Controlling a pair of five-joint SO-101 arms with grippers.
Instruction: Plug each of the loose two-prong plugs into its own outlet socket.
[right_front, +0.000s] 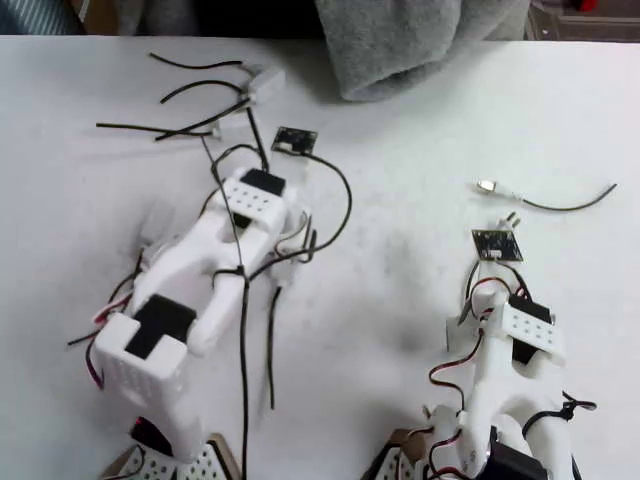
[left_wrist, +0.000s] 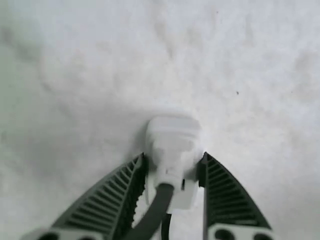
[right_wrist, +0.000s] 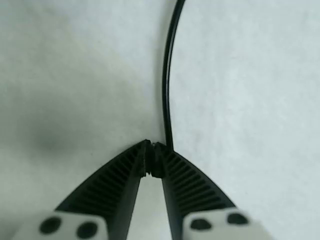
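My left gripper (left_wrist: 173, 156) is part open around a white two-prong plug (left_wrist: 172, 142), with one ribbed finger on each side of it. The plug's grey cable (left_wrist: 157, 210) runs back between the fingers, and its prongs are hidden. My right gripper (right_wrist: 151, 147) is shut with nothing between its tips, low over the white table. A thin black cable (right_wrist: 169, 75) runs away from beside one fingertip. In the high view, two metal prongs (right_front: 511, 217) poke out past the tip of an arm (right_front: 515, 330). A loose white plug (right_front: 487, 186) lies just beyond them. A white socket block (right_front: 262, 80) lies at the back left.
Several black cables (right_front: 190, 95) sprawl over the back left of the table (right_front: 400, 300) and around the other arm (right_front: 200, 270). A grey cloth (right_front: 410, 40) hangs over the far edge. A thin dark lead (right_front: 570, 207) trails right from the loose plug.
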